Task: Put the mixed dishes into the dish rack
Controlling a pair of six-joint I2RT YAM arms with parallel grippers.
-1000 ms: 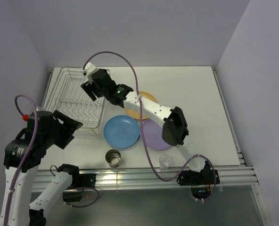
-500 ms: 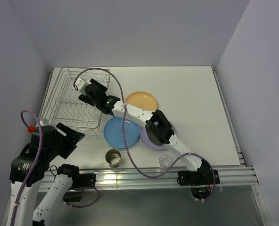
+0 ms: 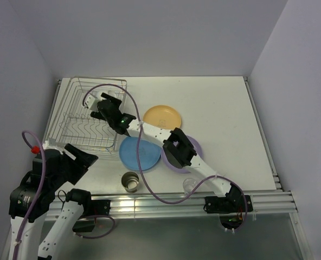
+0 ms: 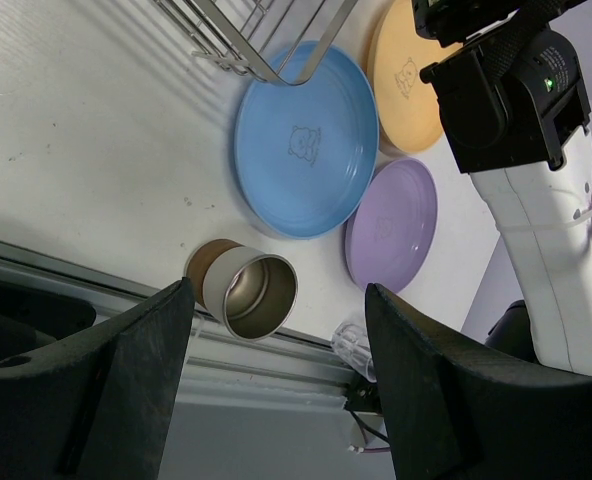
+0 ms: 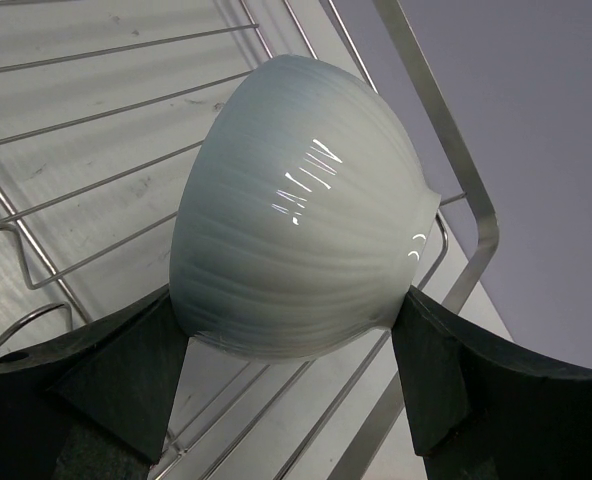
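Markings: small animal figure at the centre of blue plate (image 4: 306, 140), yellow-orange plate (image 3: 161, 115) and purple plate (image 4: 391, 225); detail too small to make out.
Right gripper (image 5: 288, 345): clamped wide on white bowl (image 5: 296, 200), over the dish rack (image 3: 82, 127) wires, close to one side wall.
Left gripper (image 4: 276, 300): spread wide, empty, raised over the front-left edge.
Table (image 3: 220, 108): plates flat, clustered right of the rack; cream cup (image 3: 130, 181) and clear glass (image 3: 190, 186) upright near the front edge.
In the way: right arm (image 3: 174, 146) across the purple plate in the top view.
Hidden: bowl's inside; glass partly behind a finger in the left wrist view.
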